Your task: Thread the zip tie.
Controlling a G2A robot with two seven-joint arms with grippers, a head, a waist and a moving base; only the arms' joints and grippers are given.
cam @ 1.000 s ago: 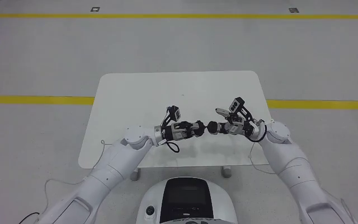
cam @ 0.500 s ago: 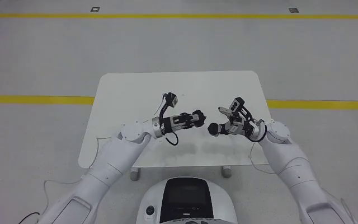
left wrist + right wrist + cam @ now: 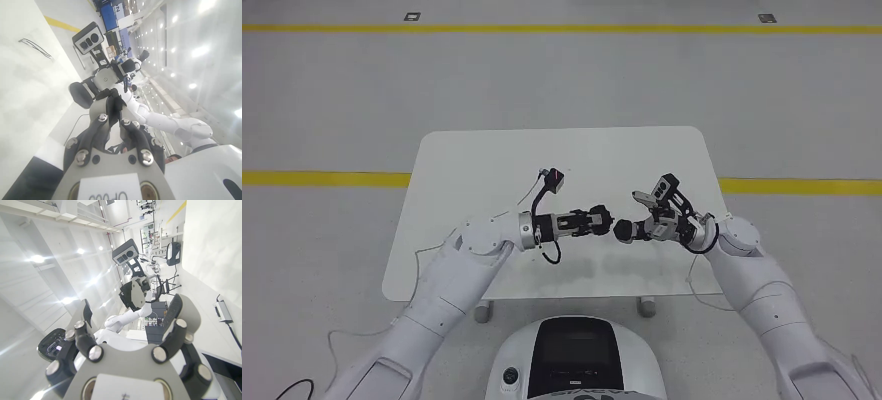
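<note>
My left gripper hangs over the middle of the white table, facing my right gripper across a small gap. In the left wrist view the left gripper is shut on a thin black zip tie, which bunches in a small dark knot at the fingertips. Just beyond it the right arm's dark finger pad is visible. The right gripper stands open, its ribbed fingers wide apart with nothing between them.
Two loose thin black ties lie on the tabletop farther off. A grey power adapter with its cable sits on the floor beside the table. Yellow floor lines run past the table.
The two grippers were touching a second ago. The left one drew back toward the far side, turned its wrist, and has now edged closer again. The right arm hardly moved.
</note>
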